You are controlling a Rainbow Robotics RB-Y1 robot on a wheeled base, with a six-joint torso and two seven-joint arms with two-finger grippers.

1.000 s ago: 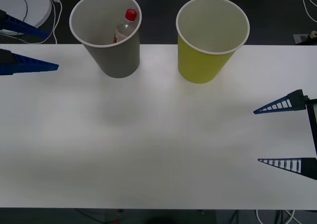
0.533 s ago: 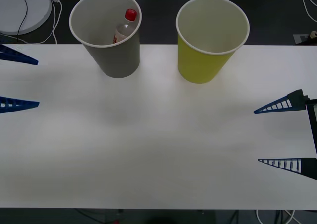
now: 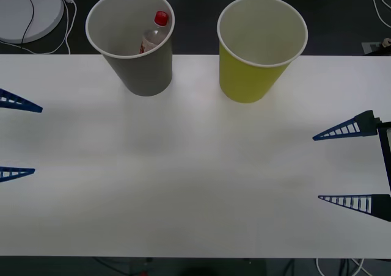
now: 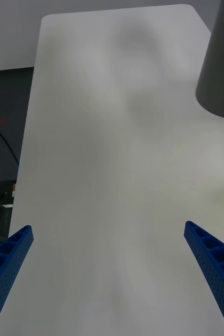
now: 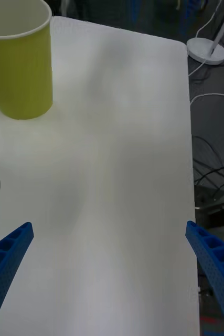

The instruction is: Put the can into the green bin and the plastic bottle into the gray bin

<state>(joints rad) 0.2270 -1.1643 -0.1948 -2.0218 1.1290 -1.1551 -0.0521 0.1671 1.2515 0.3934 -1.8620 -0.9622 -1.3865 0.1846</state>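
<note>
Both hands gape; plastic bottle (image 3: 152, 34) stands in gray bin (image 3: 143, 68).

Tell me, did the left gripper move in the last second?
Yes. The left gripper, open, has drawn back from beside the gray bin toward the robot, along the table's left edge.

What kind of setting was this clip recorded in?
Probably a lab or office test area, not a home. A plain white table holds just the gray bin and green bin, with loose cables and a round white lamp-like base on the dark floor.
</note>
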